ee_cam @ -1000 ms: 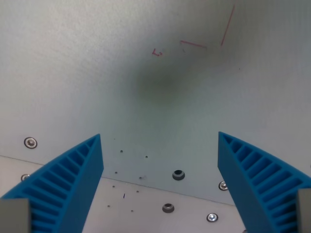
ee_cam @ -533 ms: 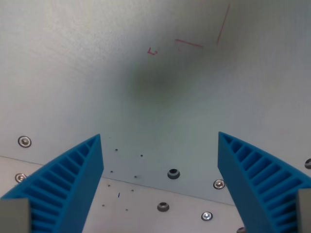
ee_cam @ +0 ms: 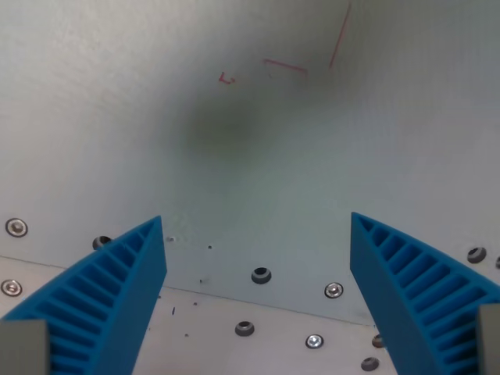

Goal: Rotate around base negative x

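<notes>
While the wrist view looks down between them, the two blue ribbed fingers [ee_cam: 101, 301] of the hand [ee_cam: 258, 293] stand wide apart, released, with nothing held between them. One finger fills the near left corner of the picture and the other the near right corner.

Below the hand lies a pale grey-white surface [ee_cam: 117, 117]. A soft dark shadow [ee_cam: 223, 129] sits on it in the far middle of the view. Just beyond the shadow are thin red pen marks [ee_cam: 285, 65]: a small hooked mark to the left, a short bracket-like line in the middle, and a longer slanted stroke to the right.

Nearer the camera a seam [ee_cam: 297, 311] runs across the surface from left to right, slanting slightly nearer toward the right. Along it sit several screws and holes: a dark screw hole [ee_cam: 261, 275] just on the far side of the seam, a bright screw [ee_cam: 333, 291] to its right, another dark hole [ee_cam: 244, 329] on the near side, and a shiny screw [ee_cam: 314, 341] beside that. More screws show at the left edge [ee_cam: 16, 227] and the right edge [ee_cam: 476, 255]. A few tiny dark specks [ee_cam: 209, 248] dot the surface between the fingers.
</notes>
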Motion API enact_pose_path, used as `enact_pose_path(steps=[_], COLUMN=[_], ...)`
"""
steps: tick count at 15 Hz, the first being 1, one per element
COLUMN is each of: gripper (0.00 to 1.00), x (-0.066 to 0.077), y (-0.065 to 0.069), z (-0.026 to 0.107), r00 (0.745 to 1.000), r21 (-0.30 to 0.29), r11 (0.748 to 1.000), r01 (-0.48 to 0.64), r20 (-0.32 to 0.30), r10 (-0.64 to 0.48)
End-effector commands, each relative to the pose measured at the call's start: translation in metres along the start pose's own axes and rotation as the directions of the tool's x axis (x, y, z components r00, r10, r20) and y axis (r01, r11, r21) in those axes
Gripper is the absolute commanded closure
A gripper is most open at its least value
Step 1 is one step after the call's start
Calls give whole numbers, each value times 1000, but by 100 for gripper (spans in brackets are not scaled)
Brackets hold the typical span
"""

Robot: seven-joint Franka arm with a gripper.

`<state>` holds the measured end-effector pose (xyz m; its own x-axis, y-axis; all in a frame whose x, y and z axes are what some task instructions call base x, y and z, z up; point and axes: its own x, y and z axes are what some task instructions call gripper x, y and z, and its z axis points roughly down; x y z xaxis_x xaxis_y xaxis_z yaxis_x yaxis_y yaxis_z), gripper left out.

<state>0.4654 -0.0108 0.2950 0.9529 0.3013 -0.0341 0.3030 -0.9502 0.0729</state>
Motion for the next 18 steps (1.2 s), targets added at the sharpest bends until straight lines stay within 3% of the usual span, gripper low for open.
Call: enact_pose_path(steps=[1,18], gripper=[0,0], x=[1,1], y=[-3,-3], z=[-2,-2], r00=[998,993], r21=[-177,-358], r11=[984,934], r01=[-14,1], r20=[51,109], r10=[23,40])
